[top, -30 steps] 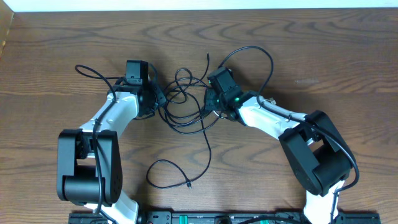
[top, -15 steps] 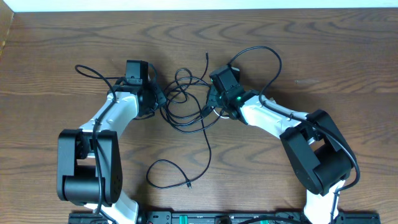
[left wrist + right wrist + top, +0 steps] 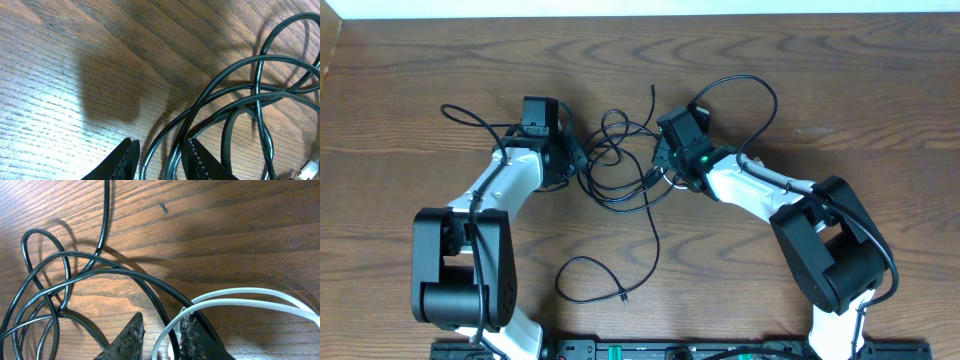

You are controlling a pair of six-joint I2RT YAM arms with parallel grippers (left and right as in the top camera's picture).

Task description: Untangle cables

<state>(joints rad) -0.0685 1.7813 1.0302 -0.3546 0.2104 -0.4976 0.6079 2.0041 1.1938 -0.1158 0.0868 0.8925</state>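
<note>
Several black cables [image 3: 620,165] lie knotted in loops on the wooden table between my two grippers. One strand runs down to a loose loop ending in a plug [image 3: 623,297]. My right arm's own cable arcs up and right in a big loop [image 3: 760,100]. My left gripper [image 3: 577,160] sits at the tangle's left edge; in the left wrist view its jaws [image 3: 161,150] are part open over black strands [image 3: 250,95]. My right gripper [image 3: 658,165] is at the tangle's right edge. In the right wrist view its jaws [image 3: 160,327] are closing on a white cable [image 3: 240,297] and a black strand [image 3: 150,282].
A black cable loop [image 3: 460,112] lies behind the left arm. The table's far edge [image 3: 640,15] runs along the top. The arm bases and a black rail [image 3: 650,350] stand at the near edge. Bare wood [image 3: 880,110] lies at the right.
My right gripper has shifted slightly right and up with its cables, and the big black loop at the upper right has spread wider to the right. The left arm has not moved.
</note>
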